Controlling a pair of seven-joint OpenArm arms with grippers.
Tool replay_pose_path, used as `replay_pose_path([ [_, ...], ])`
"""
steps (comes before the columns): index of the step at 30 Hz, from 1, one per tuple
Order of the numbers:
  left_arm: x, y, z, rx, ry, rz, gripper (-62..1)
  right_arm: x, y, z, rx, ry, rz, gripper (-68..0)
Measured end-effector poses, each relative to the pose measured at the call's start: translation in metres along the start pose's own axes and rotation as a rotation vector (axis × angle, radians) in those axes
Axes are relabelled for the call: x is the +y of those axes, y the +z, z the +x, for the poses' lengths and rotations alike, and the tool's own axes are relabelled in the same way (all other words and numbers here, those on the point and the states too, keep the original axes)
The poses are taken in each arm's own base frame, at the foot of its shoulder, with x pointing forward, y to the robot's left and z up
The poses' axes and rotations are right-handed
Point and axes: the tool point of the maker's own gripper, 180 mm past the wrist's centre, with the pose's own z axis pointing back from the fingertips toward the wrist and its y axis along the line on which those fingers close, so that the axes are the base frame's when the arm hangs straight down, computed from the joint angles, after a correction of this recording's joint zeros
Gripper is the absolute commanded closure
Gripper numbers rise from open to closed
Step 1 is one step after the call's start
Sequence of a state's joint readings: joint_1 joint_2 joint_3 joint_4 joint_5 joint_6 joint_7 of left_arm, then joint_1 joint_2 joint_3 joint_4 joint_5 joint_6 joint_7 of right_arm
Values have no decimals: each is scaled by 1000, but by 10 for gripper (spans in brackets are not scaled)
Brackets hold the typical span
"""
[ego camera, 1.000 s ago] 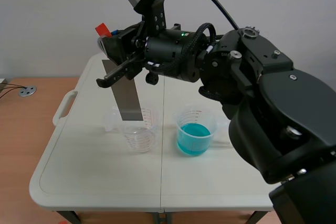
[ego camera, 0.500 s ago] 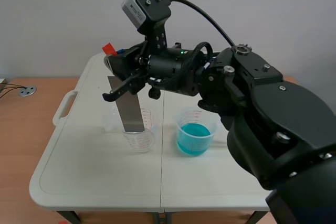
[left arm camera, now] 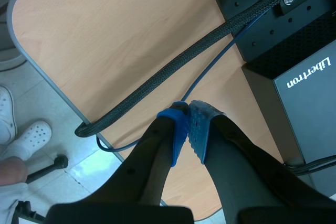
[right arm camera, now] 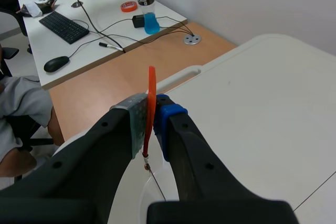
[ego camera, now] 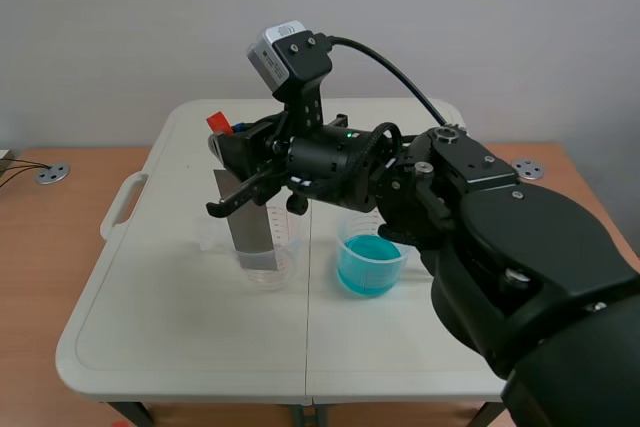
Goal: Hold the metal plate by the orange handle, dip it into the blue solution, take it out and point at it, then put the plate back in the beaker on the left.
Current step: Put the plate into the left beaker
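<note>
Right hand (right arm camera: 150, 121) grips one plate (ego camera: 250, 219), two beakers (ego camera: 287, 247) (ego camera: 370, 265)

plate (ego camera: 248, 230) — matt grey metal | handle (right arm camera: 151, 85) — smooth orange plastic | left beaker (ego camera: 286, 247): clear plastic | table (ego camera: 180, 327): matt, pale

Only one word is showing clearly enough to read. In the left wrist view, "Libertron" is running in white letters, slanted, along the upper edge of a dark grey box (left arm camera: 310, 119).

In the scene view, the clear beaker on the left (ego camera: 285, 239) and the beaker of blue solution (ego camera: 370, 265) are both carrying faint printed measuring lines with figures beside them, but these are appearing too small to read.

In the right wrist view, a bottle (right arm camera: 146, 4) on a far desk is wearing a dark label band, and nothing on it is coming through legibly.
</note>
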State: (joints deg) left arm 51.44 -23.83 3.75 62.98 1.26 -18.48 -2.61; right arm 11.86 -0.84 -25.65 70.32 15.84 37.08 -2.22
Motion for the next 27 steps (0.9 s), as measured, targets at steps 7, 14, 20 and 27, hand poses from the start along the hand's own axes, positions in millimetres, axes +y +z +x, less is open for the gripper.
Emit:
replay_pose_path([
  [7,0,0,0,0,0,0,-11,-1,0,-2,-18,-17,-3,-13],
  [14,0,0,0,0,0,0,-11,-2,1,-4,-30,-29,-6,-13],
  [20,4,-2,2,-3,-1,7,-11,-3,1,-9,-23,-37,-8,-13],
  [27,4,-2,2,-3,0,7,-11,-6,3,-10,-29,-38,-13,-13],
])
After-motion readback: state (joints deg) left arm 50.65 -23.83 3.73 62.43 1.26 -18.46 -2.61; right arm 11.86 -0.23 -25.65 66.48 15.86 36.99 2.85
